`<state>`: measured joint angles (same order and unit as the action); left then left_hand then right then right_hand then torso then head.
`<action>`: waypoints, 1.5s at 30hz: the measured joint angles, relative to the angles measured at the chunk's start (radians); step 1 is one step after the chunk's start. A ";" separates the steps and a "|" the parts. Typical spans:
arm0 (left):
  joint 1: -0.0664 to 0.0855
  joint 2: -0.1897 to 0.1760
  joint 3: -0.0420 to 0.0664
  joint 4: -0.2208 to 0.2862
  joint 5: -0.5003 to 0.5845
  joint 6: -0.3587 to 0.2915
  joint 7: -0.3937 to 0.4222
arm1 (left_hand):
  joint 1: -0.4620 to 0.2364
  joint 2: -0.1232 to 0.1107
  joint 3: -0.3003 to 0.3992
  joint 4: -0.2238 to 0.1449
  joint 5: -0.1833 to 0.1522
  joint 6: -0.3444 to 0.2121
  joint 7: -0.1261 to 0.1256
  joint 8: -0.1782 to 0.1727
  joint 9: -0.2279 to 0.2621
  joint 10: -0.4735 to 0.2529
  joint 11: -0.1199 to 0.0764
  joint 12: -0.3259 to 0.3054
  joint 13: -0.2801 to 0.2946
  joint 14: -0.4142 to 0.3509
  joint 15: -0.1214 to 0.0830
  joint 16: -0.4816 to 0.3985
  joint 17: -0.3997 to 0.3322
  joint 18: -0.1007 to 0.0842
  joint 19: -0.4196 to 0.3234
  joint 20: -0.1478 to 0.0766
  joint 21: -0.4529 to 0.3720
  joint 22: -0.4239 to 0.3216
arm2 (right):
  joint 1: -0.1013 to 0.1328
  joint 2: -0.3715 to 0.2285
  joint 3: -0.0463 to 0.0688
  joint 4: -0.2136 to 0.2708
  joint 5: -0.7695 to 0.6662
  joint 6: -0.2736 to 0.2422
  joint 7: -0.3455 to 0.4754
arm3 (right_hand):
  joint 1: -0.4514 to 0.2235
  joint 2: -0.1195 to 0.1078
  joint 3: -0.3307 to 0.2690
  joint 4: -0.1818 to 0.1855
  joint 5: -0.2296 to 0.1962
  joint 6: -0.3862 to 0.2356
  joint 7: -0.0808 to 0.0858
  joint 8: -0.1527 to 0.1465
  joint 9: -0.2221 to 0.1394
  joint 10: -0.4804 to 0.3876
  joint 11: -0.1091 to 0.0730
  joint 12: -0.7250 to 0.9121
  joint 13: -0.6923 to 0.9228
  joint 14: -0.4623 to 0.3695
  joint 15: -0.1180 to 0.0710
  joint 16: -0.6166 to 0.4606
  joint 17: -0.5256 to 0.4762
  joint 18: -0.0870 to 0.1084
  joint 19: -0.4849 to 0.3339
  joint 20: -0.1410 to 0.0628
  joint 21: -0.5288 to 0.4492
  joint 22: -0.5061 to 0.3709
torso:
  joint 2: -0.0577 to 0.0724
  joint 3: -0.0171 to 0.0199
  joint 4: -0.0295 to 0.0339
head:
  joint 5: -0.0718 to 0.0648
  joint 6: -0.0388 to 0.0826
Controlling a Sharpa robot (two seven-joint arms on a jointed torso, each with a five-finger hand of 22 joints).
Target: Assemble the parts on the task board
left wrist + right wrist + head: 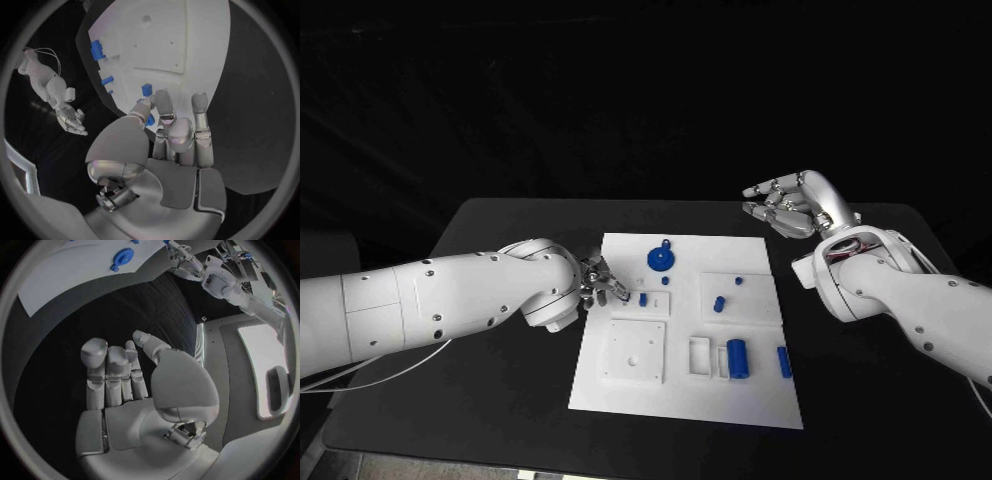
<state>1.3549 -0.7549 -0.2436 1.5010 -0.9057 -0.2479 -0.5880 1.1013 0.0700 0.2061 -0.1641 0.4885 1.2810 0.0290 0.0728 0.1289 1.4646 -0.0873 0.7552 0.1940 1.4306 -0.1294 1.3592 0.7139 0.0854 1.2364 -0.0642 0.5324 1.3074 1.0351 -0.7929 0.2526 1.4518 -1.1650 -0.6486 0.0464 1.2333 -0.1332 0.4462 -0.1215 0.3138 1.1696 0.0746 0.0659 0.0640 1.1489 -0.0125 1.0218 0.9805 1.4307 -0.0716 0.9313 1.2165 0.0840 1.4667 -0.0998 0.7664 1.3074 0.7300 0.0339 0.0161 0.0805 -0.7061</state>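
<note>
The left hand [599,281] pinched a small blue part [643,298] that might slip; the right hand [790,203] was empty, fingers apart.

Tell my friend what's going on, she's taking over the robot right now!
Left hand: fingertips down at the task board's left edge, beside a small blue part; whether it pinches anything cannot be told.
Right hand: open, holding nothing, over the black table beyond the board's far right corner.
Parts: a round blue disc near the far edge, a blue cylinder and a slim piece near the right.
Done or left: unclear; several parts look unplaced.
</note>
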 measured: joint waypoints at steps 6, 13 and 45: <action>0.000 0.001 0.000 -0.001 -0.007 0.015 -0.004 | 0.000 0.000 -0.001 -0.001 0.000 0.000 0.000 0.000 0.000 0.000 0.000 0.000 0.000 0.000 0.000 0.000 0.000 0.000 0.000 0.000 0.000 0.000 | -0.001 0.000 0.000 0.001 0.000 0.001 0.000 | 0.000 0.000 0.000 0.000 0.000 0.000 0.000 0.000 0.000 0.000 0.000 0.000 0.000 0.000 0.000 0.000 0.000 0.000 0.000 0.000 0.000 0.000 | 0.001 -0.0002 0.0001 | 0.000 -0.001; -0.001 0.001 0.000 -0.003 -0.015 0.042 -0.011 | 0.000 0.000 -0.001 -0.001 0.004 0.000 0.000 0.000 0.000 0.000 0.000 0.000 -0.002 -0.001 0.001 0.000 -0.001 0.000 0.000 0.000 0.000 0.000 | -0.002 0.000 0.000 0.001 0.000 0.003 0.000 | 0.000 0.000 0.000 0.000 0.004 0.000 0.000 0.000 0.000 0.000 0.000 0.000 0.000 0.000 0.000 0.000 0.000 0.000 0.000 0.000 0.000 0.000 | 0.002 -0.0005 -0.0001 | -0.001 -0.004; -0.002 0.002 0.002 -0.008 -0.043 0.052 -0.011 | -0.008 0.008 0.000 -0.002 -0.006 0.000 0.000 0.000 0.000 0.002 -0.001 0.000 -0.005 -0.001 0.002 0.000 -0.009 0.000 0.000 0.000 0.000 0.001 | -0.004 0.001 -0.001 0.003 0.000 0.006 0.000 | -0.005 0.005 0.004 -0.004 0.008 0.000 0.000 0.000 0.000 0.000 0.000 0.000 -0.001 0.000 0.000 0.000 0.000 0.000 0.000 0.000 0.000 0.000 | 0.003 -0.0011 -0.0004 | -0.004 0.003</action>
<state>1.3526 -0.7531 -0.2415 1.4929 -0.9491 -0.1957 -0.5988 1.0936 0.0777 0.2061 -0.1664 0.4823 1.2810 0.0289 0.0728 0.1289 1.4664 -0.0886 0.7552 0.1892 1.4291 -0.1278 1.3592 0.7053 0.0853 1.2364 -0.0643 0.5322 1.3079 1.0309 -0.7919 0.2519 1.4551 -1.1648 -0.6429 0.0460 1.2280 -0.1278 0.4503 -0.1256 0.3216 1.1696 0.0746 0.0659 0.0640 1.1489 -0.0125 1.0217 0.9798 1.4308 -0.0716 0.9312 1.2166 0.0841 1.4668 -0.0998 0.7663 1.3074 0.7332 0.0329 0.0157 0.0761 -0.7033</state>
